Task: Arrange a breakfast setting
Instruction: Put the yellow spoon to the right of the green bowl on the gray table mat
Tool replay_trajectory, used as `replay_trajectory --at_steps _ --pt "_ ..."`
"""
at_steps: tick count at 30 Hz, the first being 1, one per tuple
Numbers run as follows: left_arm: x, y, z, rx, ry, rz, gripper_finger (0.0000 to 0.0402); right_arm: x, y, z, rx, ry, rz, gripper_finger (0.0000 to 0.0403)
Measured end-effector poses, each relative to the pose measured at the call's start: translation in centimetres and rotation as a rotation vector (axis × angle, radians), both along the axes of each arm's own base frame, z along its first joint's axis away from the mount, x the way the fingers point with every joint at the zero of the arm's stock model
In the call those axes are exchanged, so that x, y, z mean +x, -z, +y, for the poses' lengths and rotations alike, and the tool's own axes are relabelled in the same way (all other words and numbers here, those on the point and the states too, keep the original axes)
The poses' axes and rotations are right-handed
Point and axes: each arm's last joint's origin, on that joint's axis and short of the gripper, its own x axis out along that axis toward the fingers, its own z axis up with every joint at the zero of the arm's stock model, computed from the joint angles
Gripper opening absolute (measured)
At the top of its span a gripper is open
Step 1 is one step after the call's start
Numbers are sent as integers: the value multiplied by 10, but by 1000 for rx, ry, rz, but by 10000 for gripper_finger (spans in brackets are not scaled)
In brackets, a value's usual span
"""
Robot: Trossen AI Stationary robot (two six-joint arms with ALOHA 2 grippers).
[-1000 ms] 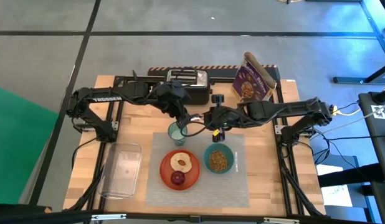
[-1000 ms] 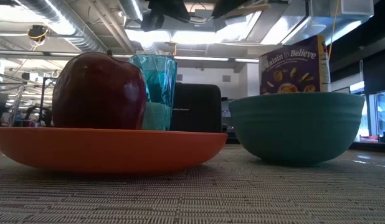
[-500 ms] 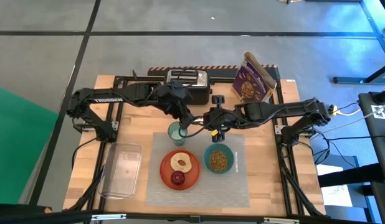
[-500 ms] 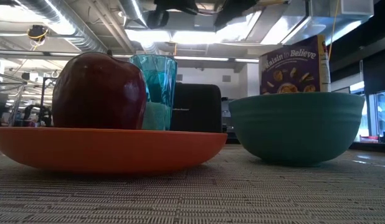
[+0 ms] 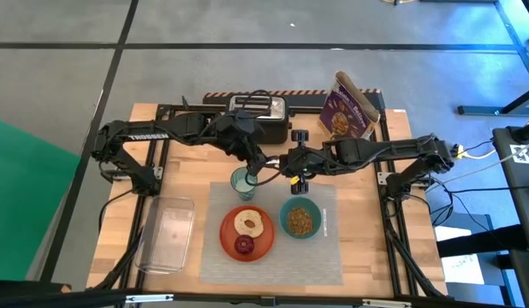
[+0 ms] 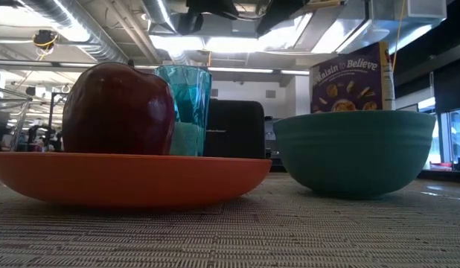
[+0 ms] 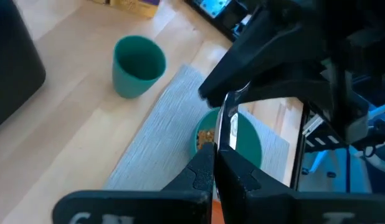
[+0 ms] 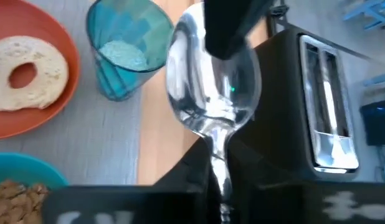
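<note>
The spoon (image 8: 211, 81) is in the air above the placemat's far edge, between my two grippers. My left gripper (image 5: 264, 165) and my right gripper (image 5: 284, 167) are both shut on it. A bit of its silver handle (image 5: 296, 181) shows between the right gripper's fingers. The grey placemat (image 5: 333, 248) carries the orange plate (image 5: 226, 231) with the bagel half (image 5: 248, 224) and the dark red fruit (image 5: 245, 245). It also carries the teal bowl (image 5: 284, 210), which holds cereal. The bluish tumbler (image 5: 241, 181) stands at the placemat's far left corner. My left gripper pinches the tip of the spoon's metal bowl (image 8: 199, 18) between its two fingers, coming from the table's left. In its own wrist view the spoon shows edge-on (image 7: 230, 124) between the fingers. The spoon is lifted clear. My right gripper pinches the spoon's neck (image 8: 216, 146), just behind the metal bowl, between its two fingers, coming from the table's right. The fingers lie along the spoon. The gripper hides most of the handle. The spoon is clear of the table.
The black toaster (image 5: 258, 109) and the purple cereal box (image 5: 350, 109) stand at the table's far edge. A clear plastic tray (image 5: 166, 233) lies on the wood left of the placemat. A teal cup (image 7: 139, 65) stands on the wood beyond the placemat.
My right gripper has stayed nearly in place with the spoon, and the gap between my two grippers is about the same above the placemat's far edge.
</note>
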Motion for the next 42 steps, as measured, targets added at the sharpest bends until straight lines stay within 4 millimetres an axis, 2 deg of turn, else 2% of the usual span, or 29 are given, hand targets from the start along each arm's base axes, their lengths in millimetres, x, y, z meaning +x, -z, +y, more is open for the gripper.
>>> replay_trajectory --at_steps 7,11,23,31,42 --pt "-7 7 2 31 -49 102 2 0 -1 -1 -32 32 -8 127" --pt "-8 8 2 34 -53 117 2 0 -1 -1 -34 29 -7 143" --pt "-4 4 3 48 -63 60 1 0 -1 0 -2 -2 -8 84" --pt "-1 2 3 58 -65 23 1 0 -1 0 9 9 -10 22" --pt "-1 2 4 67 -75 24 12 0 -1 0 30 45 -24 19"
